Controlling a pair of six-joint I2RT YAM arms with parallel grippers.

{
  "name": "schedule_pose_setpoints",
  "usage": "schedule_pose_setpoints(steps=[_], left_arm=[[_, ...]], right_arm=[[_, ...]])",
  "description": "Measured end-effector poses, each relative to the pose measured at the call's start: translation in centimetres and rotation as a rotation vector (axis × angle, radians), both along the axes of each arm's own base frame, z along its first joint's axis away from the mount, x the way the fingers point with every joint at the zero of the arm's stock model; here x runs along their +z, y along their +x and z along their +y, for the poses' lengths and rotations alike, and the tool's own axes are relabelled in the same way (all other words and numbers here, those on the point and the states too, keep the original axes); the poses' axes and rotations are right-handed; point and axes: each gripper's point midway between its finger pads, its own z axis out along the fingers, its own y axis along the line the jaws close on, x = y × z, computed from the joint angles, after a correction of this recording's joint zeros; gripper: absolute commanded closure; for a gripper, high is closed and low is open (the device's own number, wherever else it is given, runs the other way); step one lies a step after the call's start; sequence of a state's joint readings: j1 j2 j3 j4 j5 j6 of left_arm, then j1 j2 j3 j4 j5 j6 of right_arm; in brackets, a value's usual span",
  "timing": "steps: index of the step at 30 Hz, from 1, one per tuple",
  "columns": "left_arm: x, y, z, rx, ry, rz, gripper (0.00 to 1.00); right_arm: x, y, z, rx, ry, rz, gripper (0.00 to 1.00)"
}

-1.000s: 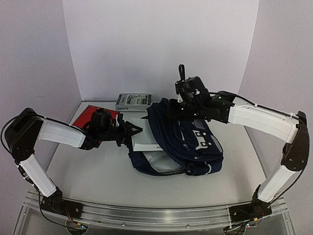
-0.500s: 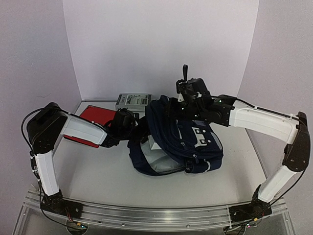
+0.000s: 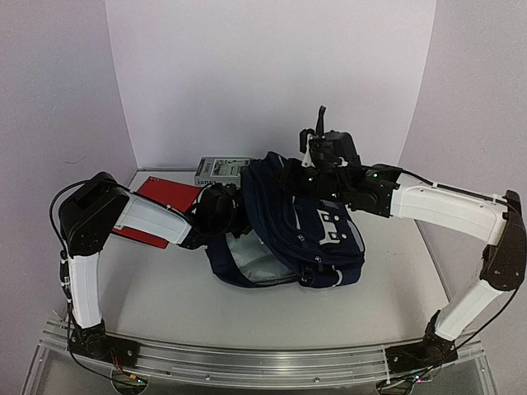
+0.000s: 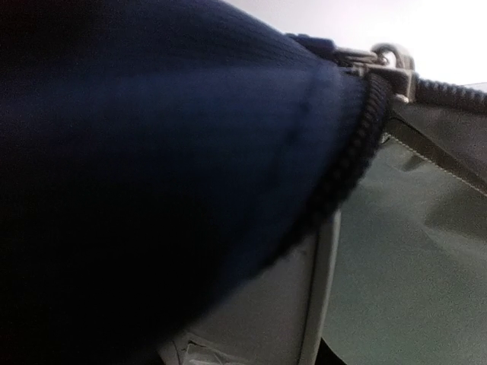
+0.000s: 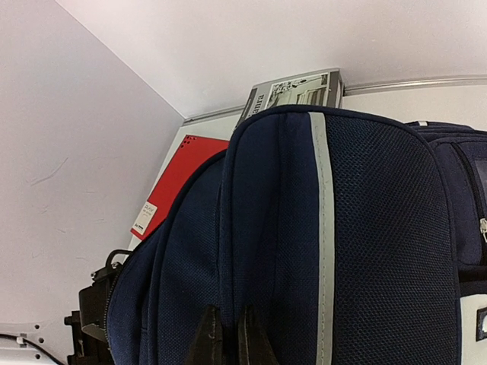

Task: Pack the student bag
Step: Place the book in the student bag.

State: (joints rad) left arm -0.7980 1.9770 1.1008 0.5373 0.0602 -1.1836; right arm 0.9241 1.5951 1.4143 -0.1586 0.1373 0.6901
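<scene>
— Right hand (image 5: 227, 332) is pinching the top of the large navy-blue fabric backpack (image 3: 296, 239), fingertips pressed together on the cloth near its pale stripe. Are we agreeing?
— We are. The backpack is lying in the middle of the pale tabletop (image 3: 165, 304), its mouth gaping toward the left arm.
— And the left hand (image 3: 224, 211) is sitting buried in that mouth, fingers hidden by fabric, so we cannot tell how they stand.
— Behind it we are seeing a flat red notebook (image 3: 160, 204) and a grey printed box (image 3: 221, 169) lying at the tabletop's far edge.
</scene>
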Motion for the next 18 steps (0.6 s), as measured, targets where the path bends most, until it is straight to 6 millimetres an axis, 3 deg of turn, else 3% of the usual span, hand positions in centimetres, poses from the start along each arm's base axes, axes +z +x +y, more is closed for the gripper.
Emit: schedule_pose_setpoints(steps=[4, 8, 13, 18], left_arm=[[0.0, 1.1, -1.7, -0.021, -0.009, -0.030, 0.74], [0.0, 1.7, -3.3, -0.065, -0.019, -0.051, 0.61], [-0.1, 1.7, -2.8, -0.101, -0.006, -0.063, 0.38], [1.2, 0.3, -0.1, -0.165, 0.066, -0.072, 0.14]], right_arm=[[0.0, 0.1, 0.1, -0.007, 0.023, 0.002, 1.00], [-0.4, 0.4, -0.1, -0.025, 0.033, 0.002, 1.00], [-1.0, 0.3, -0.9, -0.056, 0.034, -0.011, 1.00], [-0.6, -0.2, -2.3, -0.108, 0.019, -0.041, 1.00]])
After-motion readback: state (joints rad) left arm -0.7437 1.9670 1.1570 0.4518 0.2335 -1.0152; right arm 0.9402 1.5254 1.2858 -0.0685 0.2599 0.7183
